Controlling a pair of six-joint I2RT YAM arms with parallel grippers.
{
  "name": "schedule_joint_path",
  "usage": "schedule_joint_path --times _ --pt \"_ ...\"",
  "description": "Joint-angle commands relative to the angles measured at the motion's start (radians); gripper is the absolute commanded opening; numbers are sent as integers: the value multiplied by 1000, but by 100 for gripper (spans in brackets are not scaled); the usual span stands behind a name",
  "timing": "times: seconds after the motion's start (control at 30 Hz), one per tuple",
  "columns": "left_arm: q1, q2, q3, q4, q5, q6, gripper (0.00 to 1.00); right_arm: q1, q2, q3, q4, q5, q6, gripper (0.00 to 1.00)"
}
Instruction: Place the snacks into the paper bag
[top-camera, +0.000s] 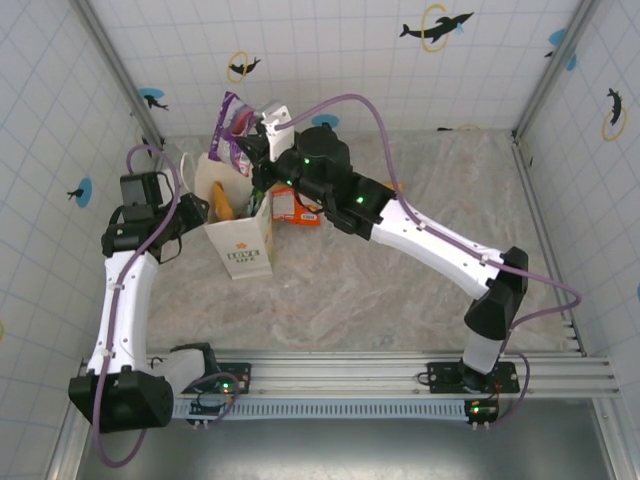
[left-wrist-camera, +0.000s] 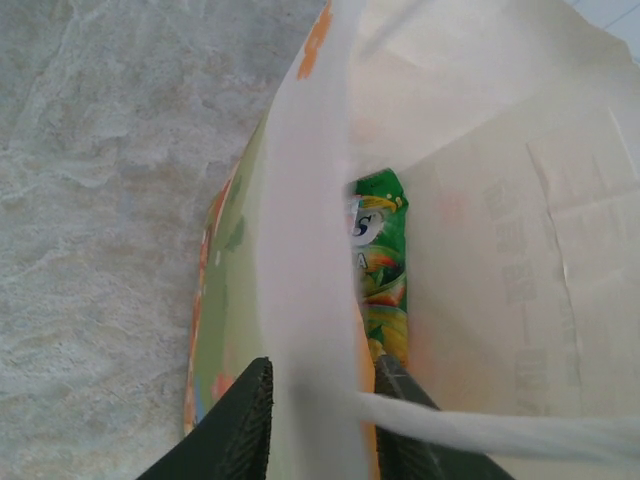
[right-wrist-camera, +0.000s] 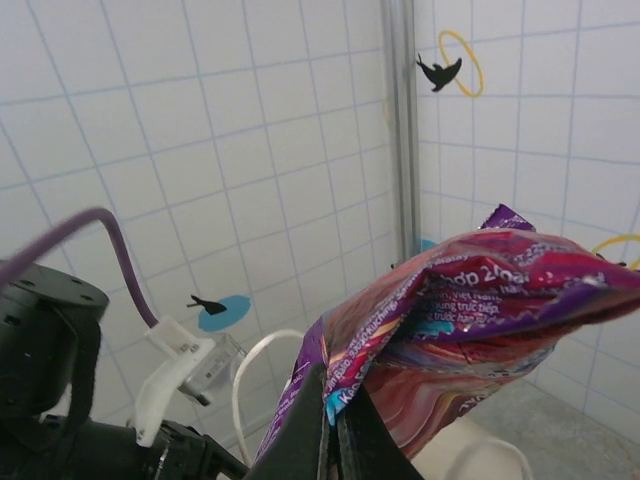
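- Top external view shows me the purple packet (top-camera: 233, 128) standing nearly upright, its long axis running up and down, over the far end of the paper bag (top-camera: 243, 250).
- My right fingers (right-wrist-camera: 333, 428) are pinched tight on the packet's lower corner. In the right wrist view the rest of it juts free to the right, glossy and crinkled, purple and red with small lettering.
- My left fingers (left-wrist-camera: 320, 415) are parted astride the bag's side wall at the rim, one finger outside and one inside.
- The bag stands upright at the left rear of the worktop (top-camera: 400, 300), mouth open and logo face towards the arm bases. It is close to the left wall, with bare worktop in front.
- Inside the bag, the left wrist view shows a green packet (left-wrist-camera: 378, 270) lying along the wall, its long axis running down into the bag.
- A yellow-orange packet (top-camera: 222, 205) sits in the bag's mouth, on end.
- An orange-white packet (top-camera: 297, 208) lies flat just right of the bag, partly under my right arm.
- A white string handle (right-wrist-camera: 250, 385) loops beside the purple packet.
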Motion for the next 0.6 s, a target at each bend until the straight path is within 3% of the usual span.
schedule_joint_path --times 0.0,0.17,0.57 --pt "8 -23 18 -16 19 -8 37 11 28 46 -2 41 -22 0" --pt "8 -56 -2 -15 33 -14 44 20 66 46 -64 65 -22 0" --pt "8 -88 16 -46 -12 -23 47 27 121 48 -105 29 -6 0"
